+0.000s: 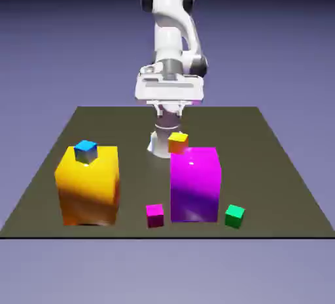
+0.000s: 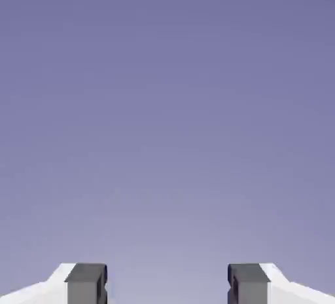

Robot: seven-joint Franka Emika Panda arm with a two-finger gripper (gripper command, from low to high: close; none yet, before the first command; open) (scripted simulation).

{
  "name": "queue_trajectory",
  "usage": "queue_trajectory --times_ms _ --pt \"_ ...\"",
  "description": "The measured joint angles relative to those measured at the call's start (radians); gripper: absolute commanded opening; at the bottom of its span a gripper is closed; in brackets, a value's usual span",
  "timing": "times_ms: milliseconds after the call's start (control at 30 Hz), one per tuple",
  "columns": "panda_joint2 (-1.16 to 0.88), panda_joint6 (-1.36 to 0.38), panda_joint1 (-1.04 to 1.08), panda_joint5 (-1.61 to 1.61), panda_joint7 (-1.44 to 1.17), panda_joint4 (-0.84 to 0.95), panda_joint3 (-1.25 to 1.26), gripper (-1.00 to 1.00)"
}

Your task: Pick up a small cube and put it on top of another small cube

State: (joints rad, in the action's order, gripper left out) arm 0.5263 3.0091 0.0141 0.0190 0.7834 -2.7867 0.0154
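Gripper (image 2: 167, 284): is hanging released, presumably for admitting a cube.
Small magenta cube (image 1: 154, 216): is resting on the table (image 1: 255, 171), probably awaiting pickup.

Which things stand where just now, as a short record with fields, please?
gripper: open, empty
orange block: exterior view's left
blue cube: on orange block
magenta block: right of orange block
small magenta cube: on table, between the blocks
green cube: on table, right of magenta block

Big orange block (image 1: 90, 188), big magenta block (image 1: 194, 188)
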Motion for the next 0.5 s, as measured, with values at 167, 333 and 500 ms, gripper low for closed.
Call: queue_trajectory --times_ms 167,333,500 --pt "-0.181 -0.116 0.108 0.079 0.176 0.097 0.064 0.00" --pt "-0.362 -0.231 0.216 0.158 0.352 0.193 0.128 0.00" --pt "-0.544 -0.346 0.326 0.237 0.528 0.290 0.191 0.00"
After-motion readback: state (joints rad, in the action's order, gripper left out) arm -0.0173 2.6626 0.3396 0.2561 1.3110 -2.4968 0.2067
